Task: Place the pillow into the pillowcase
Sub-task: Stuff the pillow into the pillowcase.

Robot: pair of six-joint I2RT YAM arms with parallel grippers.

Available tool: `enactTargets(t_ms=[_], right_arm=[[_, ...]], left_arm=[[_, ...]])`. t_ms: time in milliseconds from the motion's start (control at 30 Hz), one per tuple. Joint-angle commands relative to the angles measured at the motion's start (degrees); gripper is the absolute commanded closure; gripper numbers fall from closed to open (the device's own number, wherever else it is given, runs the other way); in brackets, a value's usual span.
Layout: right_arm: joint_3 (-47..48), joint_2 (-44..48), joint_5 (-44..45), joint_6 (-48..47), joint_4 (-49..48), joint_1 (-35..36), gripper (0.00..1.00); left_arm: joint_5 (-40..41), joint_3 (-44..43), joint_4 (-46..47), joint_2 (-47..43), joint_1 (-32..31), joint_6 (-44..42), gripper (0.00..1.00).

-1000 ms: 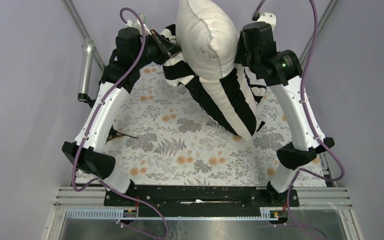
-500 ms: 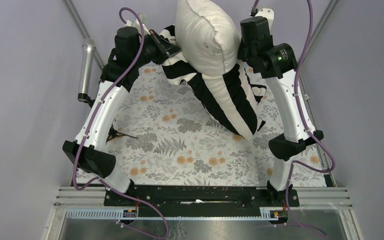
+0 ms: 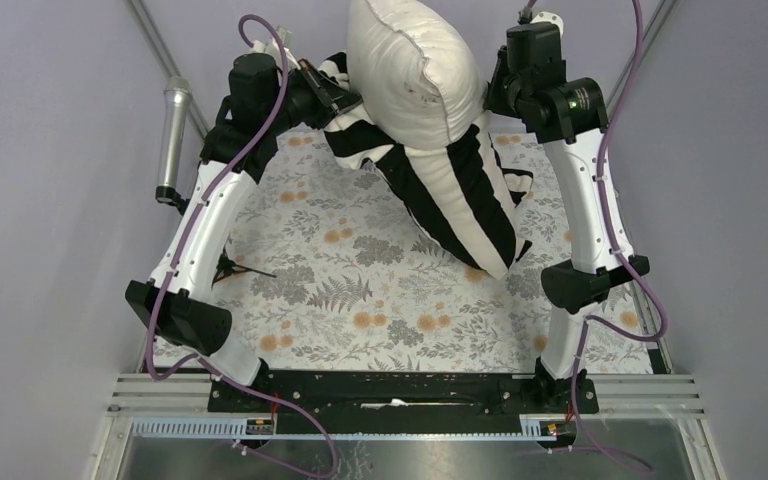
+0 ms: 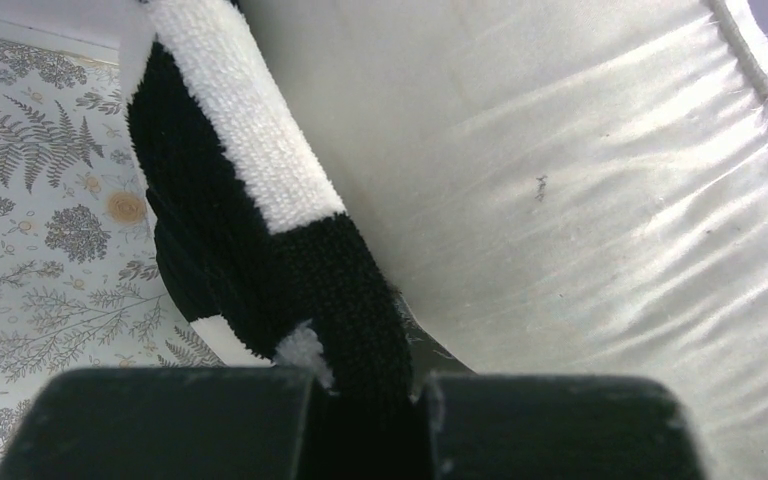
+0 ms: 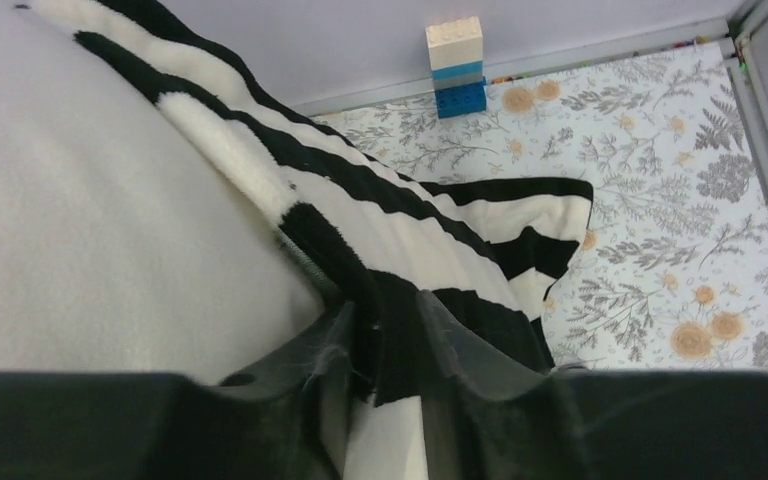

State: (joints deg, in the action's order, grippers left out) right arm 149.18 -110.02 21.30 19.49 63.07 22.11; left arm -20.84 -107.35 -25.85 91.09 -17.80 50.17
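Observation:
The cream pillow (image 3: 415,70) is held up at the far side of the table, its upper half bare and its lower half inside the black-and-white striped pillowcase (image 3: 460,200), whose bottom corner touches the table. My left gripper (image 3: 335,100) is shut on the pillowcase's rim to the left of the pillow; a black stripe (image 4: 260,230) is pinched in the left gripper (image 4: 365,385), with the pillow (image 4: 580,180) beside it. On the pillow's right, my right gripper (image 5: 385,330) is closing on the pillowcase's edge (image 5: 410,220), pressed against the pillow (image 5: 90,230).
A floral covering (image 3: 360,300) spreads over the table. A small black clip (image 3: 232,269) lies near the left arm. A stack of white and blue bricks (image 5: 456,68) stands at the back wall. A silver cylinder (image 3: 173,140) hangs on the left frame rail.
My right arm has swung back, and its jaws have narrowed onto the pillowcase edge. The pillow's top has leaned slightly left. The left arm has stayed put.

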Motion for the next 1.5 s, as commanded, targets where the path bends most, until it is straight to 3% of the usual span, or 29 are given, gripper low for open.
enactTargets(t_ms=[0,67,167,233,333,400,500,567,600,700,767,833,867,900,967,1000,1067,1133,1233,1267,1367,1467], right_arm=[[2.3,-0.1,-4.0,0.3,-3.2,-0.5,0.76],[3.3,0.0,-4.9,0.6,-3.3,-0.6,0.98],[7.0,1.3,-6.2,1.4,-3.7,-0.6,1.00],[6.9,4.0,-7.2,2.2,-6.4,-0.6,1.00],[-0.7,9.5,-4.6,2.5,-14.4,-0.6,1.00],[-4.2,10.6,-5.2,2.6,-16.4,-0.6,1.00],[8.6,6.8,-10.8,4.4,-10.5,-0.6,1.00],[14.9,7.3,-11.7,4.4,-12.3,-0.6,1.00],[12.8,9.7,-10.2,3.9,-16.6,-0.5,1.00],[-7.8,23.1,-1.6,0.8,-37.7,-0.8,1.00],[-8.5,22.1,2.8,-1.1,-40.9,-0.9,1.00],[-5.1,17.9,2.2,-0.8,-35.7,-0.8,1.00],[-4.8,16.7,0.2,0.6,-30.8,-0.8,1.00],[-6.3,16.4,-2.2,1.7,-27.7,-0.7,1.00],[-16.6,20.3,-4.8,4.1,-29.8,-0.7,1.00],[-24.8,23.6,-4.9,3.9,-34.0,-0.7,1.00],[-25.1,27.2,-2.8,2.3,-37.4,-0.7,1.00],[-13.6,25.1,-0.4,0.3,-35.9,-0.8,1.00],[5.5,20.0,2.6,-3.4,-36.7,-0.8,1.00],[7.6,19.1,4.3,-4.7,-38.9,-0.8,1.00],[-1.4,21.9,9.1,-8.1,-47.2,-0.8,1.00],[-14.8,26.9,5.2,-4.6,-46.2,-0.7,1.00]], left_arm=[[-1.4,-3.8,6.9,-0.9,0.6,0.5,1.00],[-2.1,-4.1,7.5,-0.7,0.6,0.6,1.00],[-3.4,-8.4,8.2,0.3,0.6,1.0,1.00],[-4.8,-16.3,8.7,2.1,0.6,2.6,1.00],[-4.6,-33.8,10.5,5.9,0.5,7.2,1.00],[-3.0,-39.5,14.5,7.1,1.1,11.0,1.00],[-1.1,-35.5,16.9,7.8,1.4,11.8,1.00],[-4.6,-30.2,12.1,9.5,0.0,9.0,1.00],[-4.6,-27.3,8.5,9.8,-1.9,5.1,1.00],[-3.6,-19.0,4.9,6.7,-7.8,-2.2,1.00],[-3.4,-25.0,2.2,5.8,-9.4,-3.5,1.00],[-1.8,-38.7,1.9,6.9,-9.4,-2.5,1.00],[-0.2,-45.1,4.0,6.8,-8.3,-1.4,1.00],[0.3,-44.7,9.0,5.1,-5.4,1.8,1.00],[1.8,-33.9,22.8,-0.3,4.7,11.7,1.00],[4.1,-29.9,27.6,-1.9,6.0,12.9,1.00],[3.6,-30.3,29.8,0.6,6.0,15.5,1.00],[-2.0,-30.9,26.7,4.6,2.0,14.7,1.00],[-1.2,-17.4,23.9,3.0,-7.7,6.2,1.00],[-1.5,-13.4,23.0,2.5,-9.9,4.5,1.00],[-3.2,-8.2,22.4,1.2,-13.2,2.4,1.00],[0.1,-22.3,14.5,3.4,-13.9,-2.7,1.00]])
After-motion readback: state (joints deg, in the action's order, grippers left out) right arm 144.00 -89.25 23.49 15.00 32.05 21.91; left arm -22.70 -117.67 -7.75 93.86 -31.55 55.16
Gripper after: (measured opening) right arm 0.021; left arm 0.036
